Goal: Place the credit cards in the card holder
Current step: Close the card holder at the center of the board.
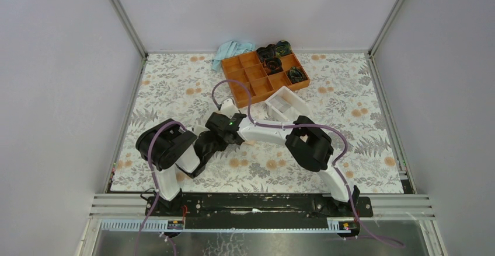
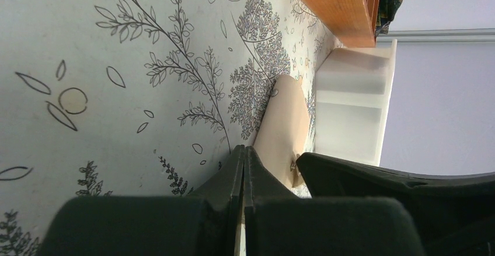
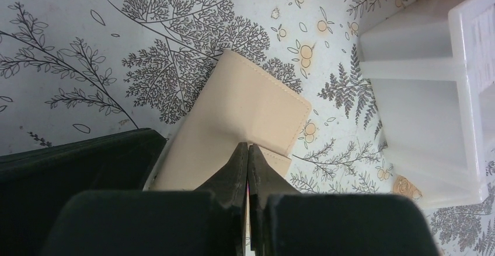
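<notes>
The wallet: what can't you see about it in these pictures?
1. Credit cards: none shows in any view.
2. Card holder inside: only its tan outside shows in both wrist views.
3. Its near edge: right wrist view, covered by the right gripper; left wrist view, by the left gripper.
4. Top view: the arms cover nearly all of it.

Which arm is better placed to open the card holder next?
Right, likely. The right tool, shut, has its tips over the card holder's near edge, with the wallet centred ahead. The left tool, also shut, sits beside the holder, off to one side.
</notes>
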Controlling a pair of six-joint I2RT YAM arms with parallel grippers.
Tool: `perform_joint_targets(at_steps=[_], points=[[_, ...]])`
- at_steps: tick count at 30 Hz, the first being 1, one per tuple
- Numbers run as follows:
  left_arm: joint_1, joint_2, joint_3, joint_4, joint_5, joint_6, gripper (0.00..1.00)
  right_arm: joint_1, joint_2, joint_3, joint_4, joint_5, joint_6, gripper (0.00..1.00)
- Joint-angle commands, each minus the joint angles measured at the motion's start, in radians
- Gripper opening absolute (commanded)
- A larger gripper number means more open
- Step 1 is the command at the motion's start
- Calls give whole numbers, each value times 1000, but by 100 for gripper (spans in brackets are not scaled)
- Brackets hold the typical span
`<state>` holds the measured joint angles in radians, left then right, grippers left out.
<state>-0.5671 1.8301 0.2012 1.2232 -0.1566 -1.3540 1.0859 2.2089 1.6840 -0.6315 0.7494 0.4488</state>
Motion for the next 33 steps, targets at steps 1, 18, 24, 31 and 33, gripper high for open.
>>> perform_joint_targets(at_steps=[1,18,24,31,33], points=[[-4,20,3,26,5,23,0,7,-83,-9,31,63,-5,0],[-7,18,1,27,0,23,0,10,-79,-32,27,61,11,0],[-7,21,1,29,1,21,0,18,-55,-17,27,38,13,0],[-8,20,1,28,0,24,0,22,-46,-14,26,17,21,0],[-8,21,1,29,0,24,0,22,-46,-14,27,12,20,0]])
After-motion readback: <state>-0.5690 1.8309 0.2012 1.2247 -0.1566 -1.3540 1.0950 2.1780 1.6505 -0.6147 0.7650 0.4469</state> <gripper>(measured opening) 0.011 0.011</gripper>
